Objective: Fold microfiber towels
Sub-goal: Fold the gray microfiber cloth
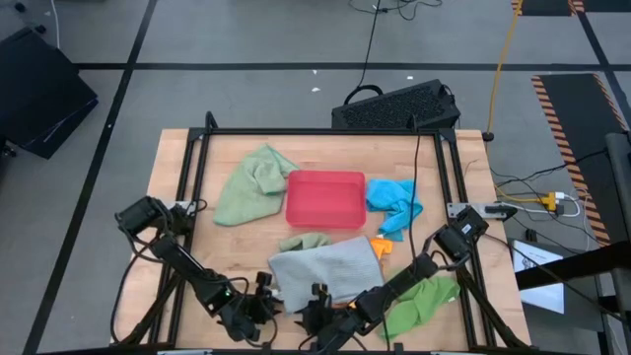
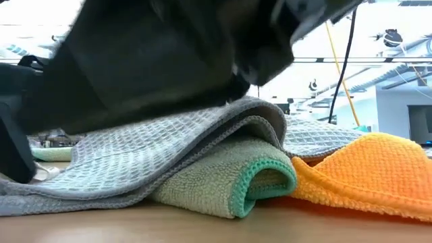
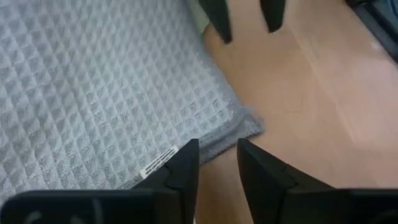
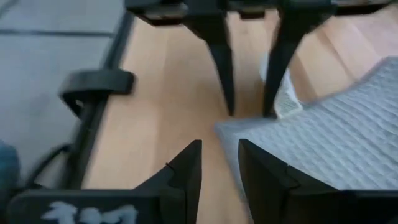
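The grey-blue towel point(image 1: 325, 268) is lying at the lower middle of the high view, near the bench's point(image 1: 454, 217) front edge, draped over a sage green towel point(image 2: 223, 182) with the orange towel point(image 2: 368, 169) just beside it at the right of the low view. It is looking soft, light and limp, a waffle weave that will sag and slide, so I'd judge its corners along the near hem the best places to take hold.

The left pincer point(image 3: 217, 163) is hovering at the towel's corner by its label point(image 3: 158, 163), fingers a narrow gap apart and clamping nothing that I can see. The right pincer point(image 4: 219, 163) is poised over the hem facing it, likewise narrowly parted, gripping nothing.
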